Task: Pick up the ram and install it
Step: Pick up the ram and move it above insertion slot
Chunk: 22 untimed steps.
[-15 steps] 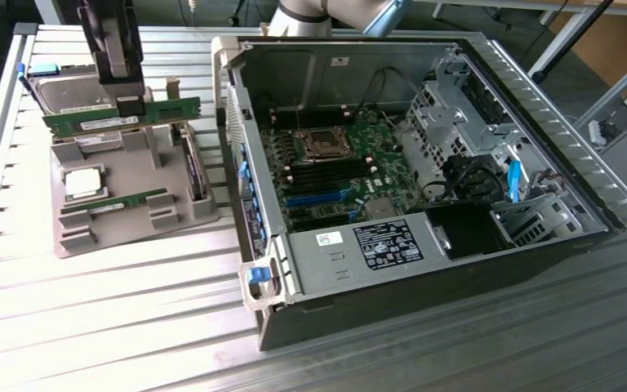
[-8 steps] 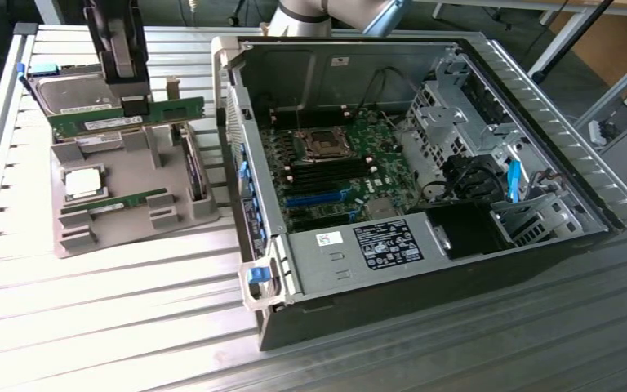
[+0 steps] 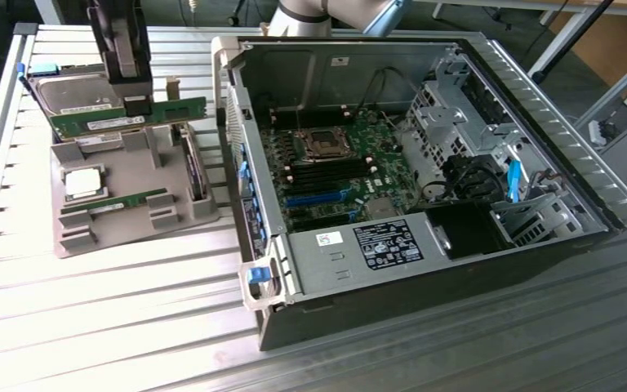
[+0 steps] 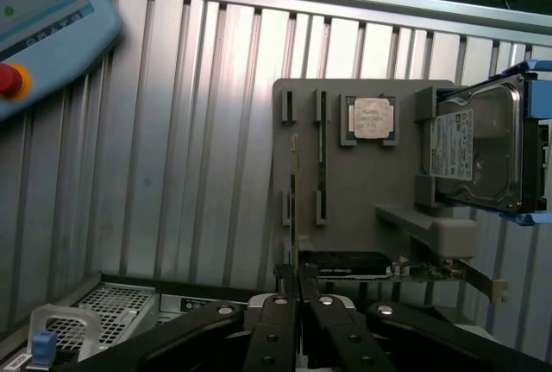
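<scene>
The gripper (image 3: 137,106) hangs over the grey tray (image 3: 128,167) at the exterior view's left, its fingers pinched on the middle of the ram (image 3: 91,124). The green stick is held level and on edge, label side facing the exterior camera, above the tray rather than seated in it. In the wrist view the two dark fingers (image 4: 278,324) stand almost together at the gripper (image 4: 299,284), and the ram (image 4: 293,208) appears as a thin line running out from between them (edge-on, so no label can be read there).

A second green stick (image 3: 112,202) lies in one row of the tray's holders; the row next to it, farther from the CPU chip (image 3: 82,181), has nothing in it. The hard drive (image 3: 68,91) sits at the tray's far end, just beyond the held ram.

The open computer case (image 3: 226,90) lies on its side on the slatted metal table (image 3: 107,318), beside the tray, with the motherboard (image 3: 330,175) exposed. The ram is close beside it, outside the case wall
</scene>
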Each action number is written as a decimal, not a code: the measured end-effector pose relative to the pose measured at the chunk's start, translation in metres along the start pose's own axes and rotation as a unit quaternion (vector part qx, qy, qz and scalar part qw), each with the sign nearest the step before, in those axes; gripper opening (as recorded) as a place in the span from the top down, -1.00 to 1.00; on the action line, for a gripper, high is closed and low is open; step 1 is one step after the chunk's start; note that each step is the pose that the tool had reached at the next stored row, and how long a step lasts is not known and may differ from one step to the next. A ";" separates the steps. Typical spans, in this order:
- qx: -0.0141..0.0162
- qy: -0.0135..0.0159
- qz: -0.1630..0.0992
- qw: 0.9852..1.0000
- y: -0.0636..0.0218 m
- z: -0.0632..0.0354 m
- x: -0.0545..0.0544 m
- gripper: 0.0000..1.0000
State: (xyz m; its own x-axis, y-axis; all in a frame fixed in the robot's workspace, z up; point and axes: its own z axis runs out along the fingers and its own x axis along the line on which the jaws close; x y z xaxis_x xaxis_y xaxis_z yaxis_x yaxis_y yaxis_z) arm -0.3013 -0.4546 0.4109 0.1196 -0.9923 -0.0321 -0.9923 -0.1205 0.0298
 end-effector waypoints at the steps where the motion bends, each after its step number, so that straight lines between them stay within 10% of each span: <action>1: 0.000 0.000 0.000 1.000 -0.0004 0.0000 0.000 0.79; 22: 0.000 0.002 0.000 1.000 -0.0092 -0.0003 0.001 0.79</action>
State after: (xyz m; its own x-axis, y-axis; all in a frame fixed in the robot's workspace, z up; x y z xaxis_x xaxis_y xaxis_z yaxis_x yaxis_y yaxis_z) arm -0.2920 -0.4546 0.4108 0.1196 -0.9924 -0.0275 -0.9923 -0.1204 0.0303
